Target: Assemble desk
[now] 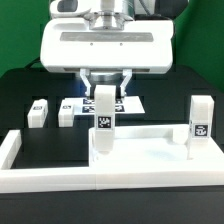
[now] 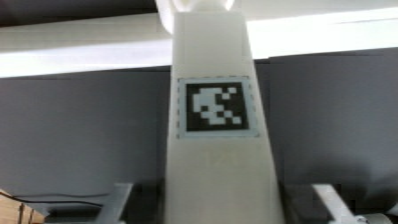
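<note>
Black table (image 1: 20,95); fingers (image 2: 329,205) pinch upright white leg (image 1: 104,120), black-white tag (image 2: 215,107) facing camera.

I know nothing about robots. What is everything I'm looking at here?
tabletop: one, white, front, exterior view's right.
held leg: one, white, tagged, upright, mid-picture.
standing leg: one, white, tagged, upright, exterior view's right.
loose legs: two, white, exterior view's left.
marker board: one, white with black tags, behind the gripper.
border bars: two seen, white, front and exterior view's left edges.
table: one, black, under everything.
gripper: one, white fingers, closed on the held leg.
</note>
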